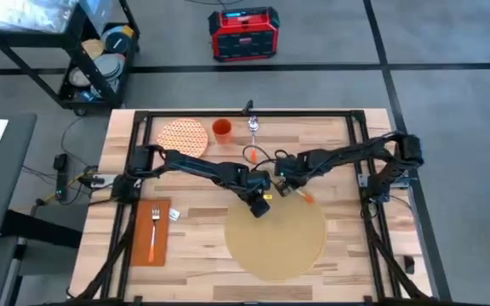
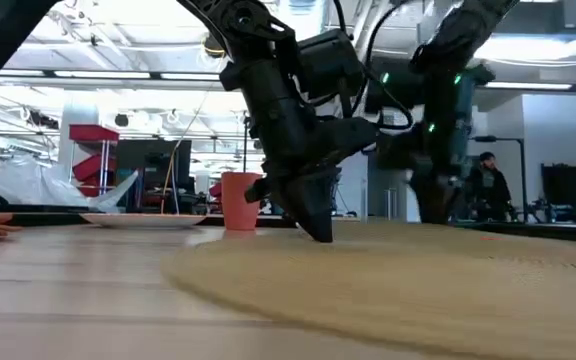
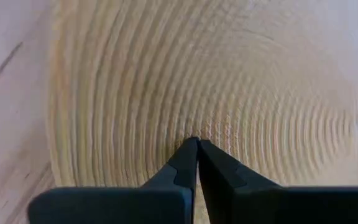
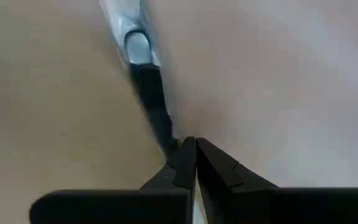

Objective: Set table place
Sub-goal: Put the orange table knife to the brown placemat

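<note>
on the tabletop [image 1: 202,242] a fork [image 1: 153,234] lies on the orange napkin [image 1: 149,245] at left. the round tan placemat [image 1: 275,240] sits near the front centre. the left gripper [image 1: 261,206] presses its far edge, jaws closed on the mat. just right, the right gripper [image 1: 285,186] has jaws pinched on an orange-handled utensil [image 4: 146,87].

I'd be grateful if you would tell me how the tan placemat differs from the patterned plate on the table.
The placemat is far wider than the plate. The placemat is plain tan, while the plate carries an orange-and-white pattern. The placemat lies at the table's near middle with the left gripper pressed shut on its far edge; the plate sits untouched near the far left corner, beside an orange cup. Both are round and lie flat.
</note>
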